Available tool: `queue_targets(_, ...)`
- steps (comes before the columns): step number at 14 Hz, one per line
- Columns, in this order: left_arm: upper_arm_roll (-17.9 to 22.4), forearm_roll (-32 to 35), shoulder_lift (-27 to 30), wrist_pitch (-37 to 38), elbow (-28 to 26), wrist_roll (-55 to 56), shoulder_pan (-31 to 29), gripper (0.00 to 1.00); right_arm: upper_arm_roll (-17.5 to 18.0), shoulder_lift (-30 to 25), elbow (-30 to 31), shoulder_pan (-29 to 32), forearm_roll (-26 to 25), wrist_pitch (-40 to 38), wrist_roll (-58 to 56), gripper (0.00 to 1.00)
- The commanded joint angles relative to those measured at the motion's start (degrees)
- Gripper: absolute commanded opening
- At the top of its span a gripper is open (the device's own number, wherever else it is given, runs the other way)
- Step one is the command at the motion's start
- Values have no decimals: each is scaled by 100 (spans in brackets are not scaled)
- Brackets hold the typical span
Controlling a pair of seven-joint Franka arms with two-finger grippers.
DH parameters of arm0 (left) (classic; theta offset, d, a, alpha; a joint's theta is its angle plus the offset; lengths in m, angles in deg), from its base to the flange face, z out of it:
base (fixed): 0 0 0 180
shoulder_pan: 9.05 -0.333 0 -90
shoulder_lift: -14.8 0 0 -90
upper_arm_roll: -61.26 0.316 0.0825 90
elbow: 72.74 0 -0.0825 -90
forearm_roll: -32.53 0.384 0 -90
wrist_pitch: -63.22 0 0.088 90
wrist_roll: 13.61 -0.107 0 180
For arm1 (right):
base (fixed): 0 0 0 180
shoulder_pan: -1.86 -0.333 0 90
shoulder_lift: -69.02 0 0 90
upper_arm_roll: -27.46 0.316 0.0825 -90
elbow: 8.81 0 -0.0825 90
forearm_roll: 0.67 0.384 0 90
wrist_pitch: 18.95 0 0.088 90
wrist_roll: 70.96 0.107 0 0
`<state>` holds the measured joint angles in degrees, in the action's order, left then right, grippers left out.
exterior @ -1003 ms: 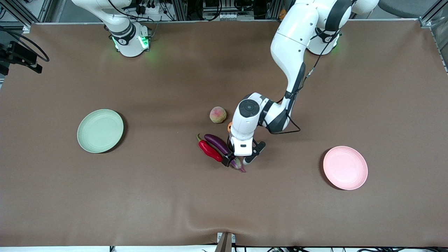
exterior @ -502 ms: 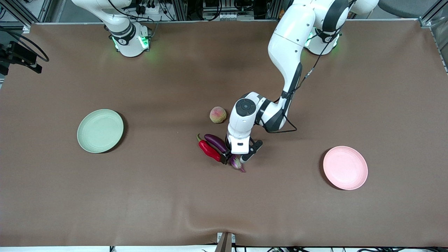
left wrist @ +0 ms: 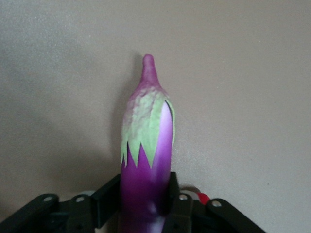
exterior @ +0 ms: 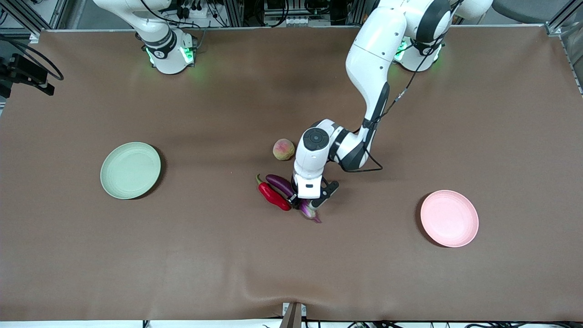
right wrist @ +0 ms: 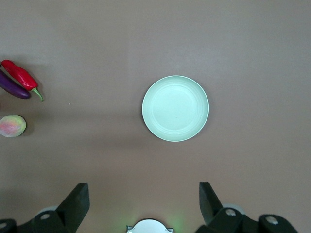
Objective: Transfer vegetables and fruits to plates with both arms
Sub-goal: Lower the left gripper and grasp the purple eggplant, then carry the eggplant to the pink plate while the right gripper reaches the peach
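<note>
Left gripper [exterior: 301, 201] lowered at the middle of the table, its fingers [left wrist: 177, 206] pressed against both sides of the eggplant [left wrist: 146, 160] near the stem end; the eggplant lies on the brown table [exterior: 227, 255], not lifted. Right gripper [right wrist: 143, 206] spread wide and holding nothing, waiting high above the green plate [right wrist: 175, 108].

Risks, as judged from this pose: the grip sits close to one end of a long, glossy body, so the free end may sag or swing on lifting, and the smooth skin may slide out of the pinch; the chili [exterior: 273, 196] lies alongside the eggplant, seemingly touching it, and may be dragged or rolled as the eggplant rises; a swinging free end may also strike the rim of the pink plate [exterior: 449, 218], which stands well apart toward the left arm's end of the table.

Count: two plates, one green and one pink, both bare; one eggplant; one chili; one peach [exterior: 283, 149], farther from the front camera than the eggplant, beside the left arm's wrist; a second fruit is not visible here, possibly hidden under that wrist; two arms.
</note>
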<state>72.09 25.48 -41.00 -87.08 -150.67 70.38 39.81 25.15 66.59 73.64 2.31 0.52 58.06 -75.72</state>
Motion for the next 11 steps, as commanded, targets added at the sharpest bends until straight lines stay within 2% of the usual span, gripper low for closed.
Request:
queue_targets(1, 104, 152, 60, 0, 112, 21, 53, 0, 2, 41, -124, 43, 83, -99, -43, 100)
queue_targets(3, 113, 161, 402, 210, 112, -6, -43, 0, 2, 41, -124, 34, 83, -108, -43, 100)
queue_targets(8, 95, 99, 1421, 1597, 112, -269, -272, 0, 11, 59, -142, 17, 66, -91, -35, 100)
queue_targets(11, 86, 82, 2010, 2266, 94, -550, -657, 0, 11, 207, -168, -1, 31, -64, -43, 100)
